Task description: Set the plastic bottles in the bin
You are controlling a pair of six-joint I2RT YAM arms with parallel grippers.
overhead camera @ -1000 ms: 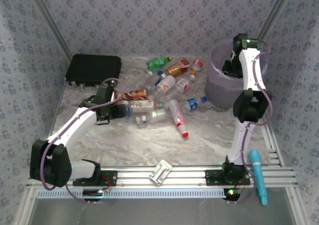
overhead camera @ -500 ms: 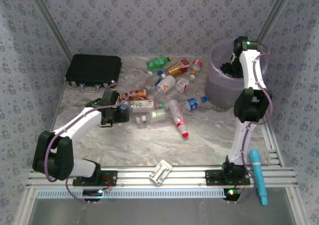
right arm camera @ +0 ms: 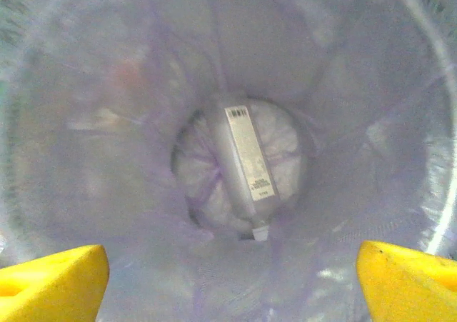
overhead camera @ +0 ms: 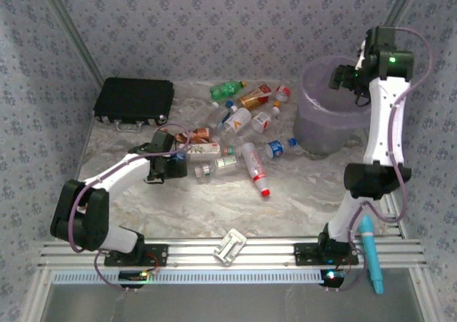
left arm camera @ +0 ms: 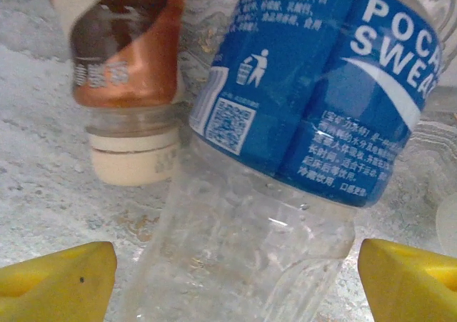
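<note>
My left gripper [left arm camera: 235, 286] [overhead camera: 177, 167] is open at the left end of the pile of plastic bottles [overhead camera: 235, 133]. A clear bottle with a blue label [left arm camera: 314, 86] lies between its yellow fingers [left arm camera: 64, 283], with a narrow gap on each side. A brown-labelled bottle with a cream cap [left arm camera: 121, 58] lies beside it. My right gripper [right arm camera: 232, 279] [overhead camera: 341, 77] hangs open high over the pale-purple bin [overhead camera: 314, 126]. One clear bottle with a white label [right arm camera: 246, 165] lies on the floor of the bin [right arm camera: 107, 122].
A black case [overhead camera: 134, 99] lies at the back left. Green [overhead camera: 227, 88] and orange [overhead camera: 253, 96] bottles lie at the back of the pile, and a red-capped one [overhead camera: 255, 166] at the front. A white part [overhead camera: 230, 246] and a blue tool [overhead camera: 371, 254] rest on the front rail.
The right gripper opened inside the bin's mouth, then rose well above the rim. The left gripper lowered towards the bottles and opened wider.
</note>
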